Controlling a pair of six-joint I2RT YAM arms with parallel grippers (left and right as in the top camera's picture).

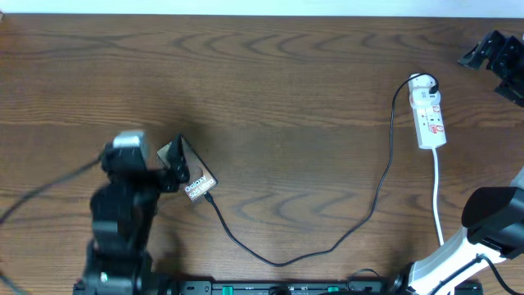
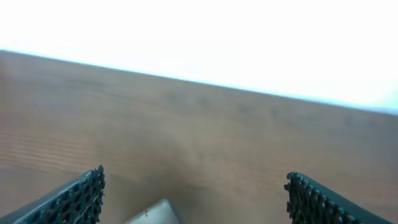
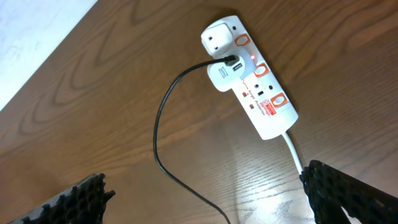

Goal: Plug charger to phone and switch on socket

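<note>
The phone (image 1: 195,180) lies at the left of the table, bronze face with white lettering up, one end tilted. My left gripper (image 1: 170,167) is at its left end. In the left wrist view the gripper (image 2: 194,186) is open wide, with only a pale corner of the phone (image 2: 152,214) between the fingers. The thin black charger cable (image 1: 278,260) runs from the phone's lower right edge, where its tip (image 1: 211,197) meets it, to the white socket strip (image 1: 429,119). My right gripper (image 3: 202,186) is open above the table, short of the socket (image 3: 264,99). The cable (image 3: 158,134) is plugged into a white adapter (image 3: 219,76) on it.
The socket's white lead (image 1: 438,197) runs toward the right arm (image 1: 491,211); it also shows in the right wrist view (image 3: 292,148). My right gripper is at the far right corner. A black rail (image 1: 270,288) lines the front edge.
</note>
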